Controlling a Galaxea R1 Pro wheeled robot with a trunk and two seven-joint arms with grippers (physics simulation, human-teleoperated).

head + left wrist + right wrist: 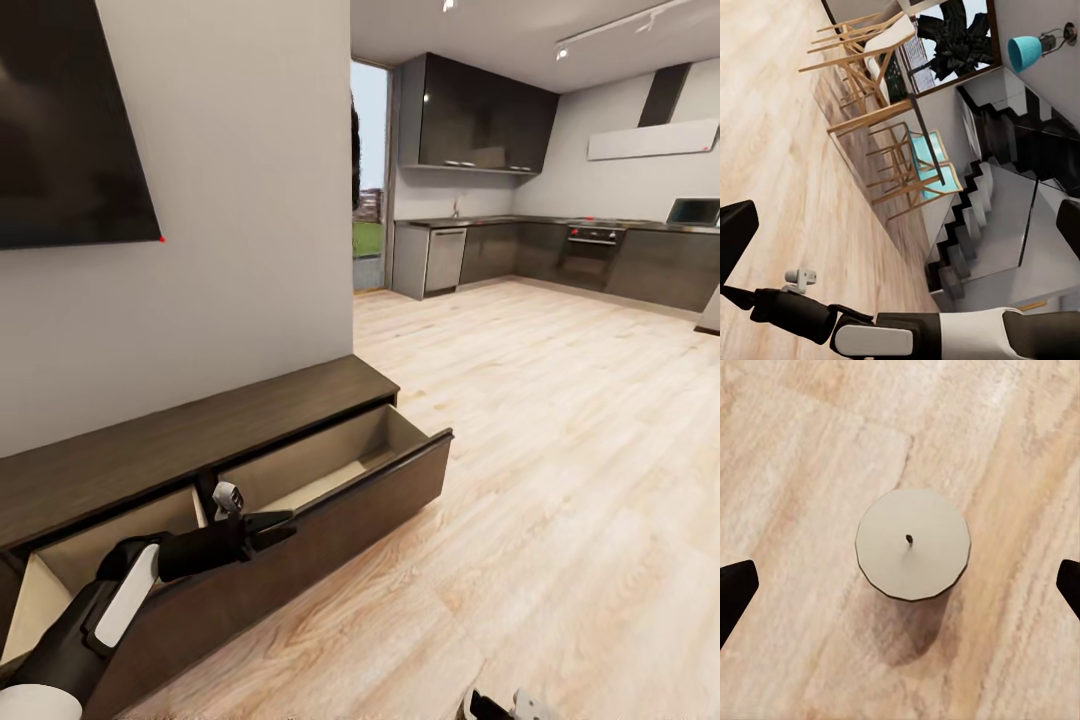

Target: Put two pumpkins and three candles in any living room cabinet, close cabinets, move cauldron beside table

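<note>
Directly beneath the right tool [900,585], a candle [913,544] is seen standing upright on the pale wooden floor [802,472], its flat cream top and short dark wick facing the right wrist camera. The two dark fingertips [735,589] of that tool are spread wide, one at each side of the candle and well apart from it, so nothing is held. The candle is judged to be light, rigid and smooth-sided, a stubby cylinder that could tip or slip if pinched near its top; a hold across its round wall, low on the body with the jaws centred on the wick, is judged safest. In the head view the cabinet [190,430] is seen against the wall with two drawers pulled out, their pale interiors bare as far as can be seen. The left tool [262,520] is held over the nearer drawer's front edge; its jaws are seen parted wide in the left wrist view.
</note>
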